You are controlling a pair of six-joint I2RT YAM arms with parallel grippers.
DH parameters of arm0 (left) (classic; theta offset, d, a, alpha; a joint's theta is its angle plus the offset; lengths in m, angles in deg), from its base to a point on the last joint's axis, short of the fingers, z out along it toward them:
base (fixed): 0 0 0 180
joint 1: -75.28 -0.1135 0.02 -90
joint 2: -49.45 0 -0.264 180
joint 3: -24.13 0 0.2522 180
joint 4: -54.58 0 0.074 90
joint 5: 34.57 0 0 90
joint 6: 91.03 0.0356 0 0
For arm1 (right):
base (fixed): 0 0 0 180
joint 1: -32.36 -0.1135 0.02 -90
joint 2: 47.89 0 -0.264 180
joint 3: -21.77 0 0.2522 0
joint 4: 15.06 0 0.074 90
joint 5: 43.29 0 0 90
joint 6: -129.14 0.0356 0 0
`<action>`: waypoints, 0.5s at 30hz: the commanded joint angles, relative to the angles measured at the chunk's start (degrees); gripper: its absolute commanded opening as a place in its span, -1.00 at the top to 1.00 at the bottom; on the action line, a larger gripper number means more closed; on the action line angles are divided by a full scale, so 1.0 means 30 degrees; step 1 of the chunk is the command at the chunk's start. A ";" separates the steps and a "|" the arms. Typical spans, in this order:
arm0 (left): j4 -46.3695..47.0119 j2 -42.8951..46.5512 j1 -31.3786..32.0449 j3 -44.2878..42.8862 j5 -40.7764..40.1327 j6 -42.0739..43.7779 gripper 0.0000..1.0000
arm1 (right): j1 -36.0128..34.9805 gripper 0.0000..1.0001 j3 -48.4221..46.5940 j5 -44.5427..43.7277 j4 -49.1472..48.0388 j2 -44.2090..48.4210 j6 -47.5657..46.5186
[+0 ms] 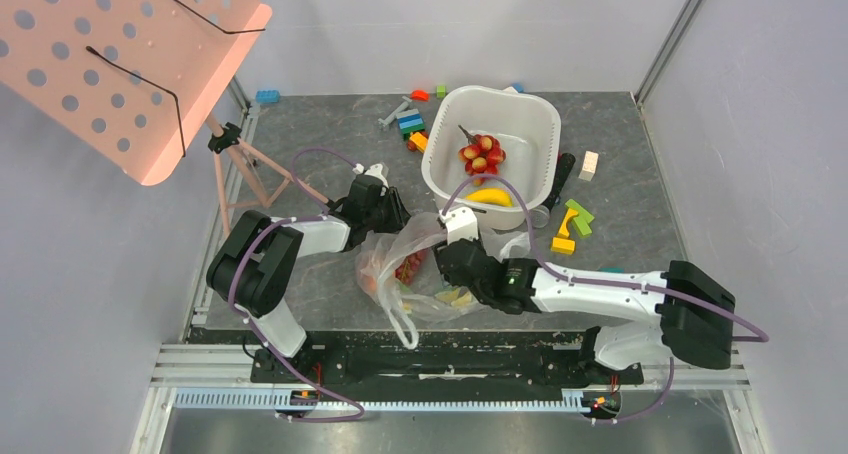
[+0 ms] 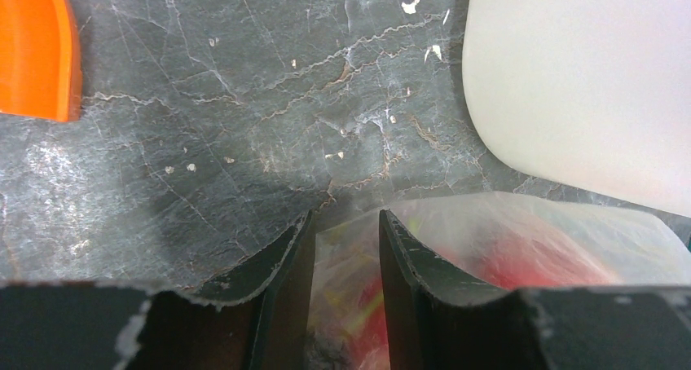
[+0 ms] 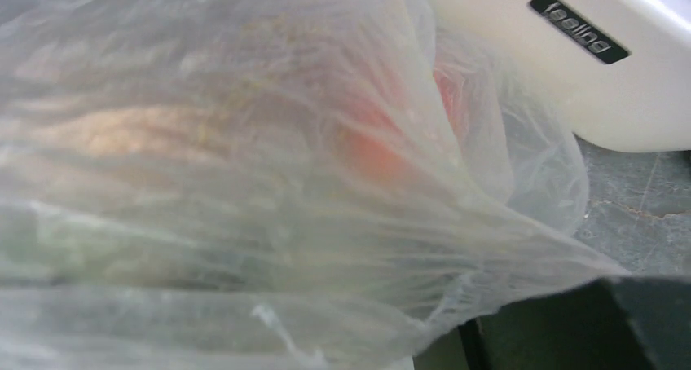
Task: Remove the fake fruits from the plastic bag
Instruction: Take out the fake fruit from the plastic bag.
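Note:
The clear plastic bag (image 1: 405, 274) lies crumpled between my two grippers, near the front of the grey mat. Red fruit (image 1: 408, 266) and pale wedges (image 1: 455, 296) show through its film. My left gripper (image 1: 385, 212) is at the bag's far left edge. In the left wrist view its jaws (image 2: 344, 215) stand part open with bag film (image 2: 530, 240) lying beyond them. My right gripper (image 1: 458, 259) is pushed against the bag's right side. In the right wrist view the film (image 3: 244, 182) hides its fingers. The grape bunch (image 1: 482, 154) and a yellow piece (image 1: 490, 196) lie in the white basin (image 1: 540, 124).
The basin stands just behind the bag and shows in both wrist views (image 2: 587, 77) (image 3: 570, 68). Toy blocks lie left (image 1: 410, 124) and right (image 1: 570, 224) of it. A flat orange piece (image 2: 37, 52) lies on the mat. A pink perforated board (image 1: 120, 64) on a stand is at the far left.

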 commanded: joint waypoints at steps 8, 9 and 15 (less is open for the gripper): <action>0.0365 0.0130 0.0102 -0.0291 -0.0090 -0.0069 0.16 | 0.1801 -0.26 -0.0916 -0.1367 -0.3029 -0.1999 0.0893; 0.0365 0.0101 0.0102 -0.0303 -0.0062 -0.0054 0.16 | 0.1888 -0.27 -0.0962 -0.1380 -0.3220 -0.2182 0.0848; 0.0349 0.0092 0.0102 -0.0306 -0.0027 -0.0067 0.16 | 0.2302 -0.37 -0.1326 -0.1814 -0.3856 -0.3270 0.0805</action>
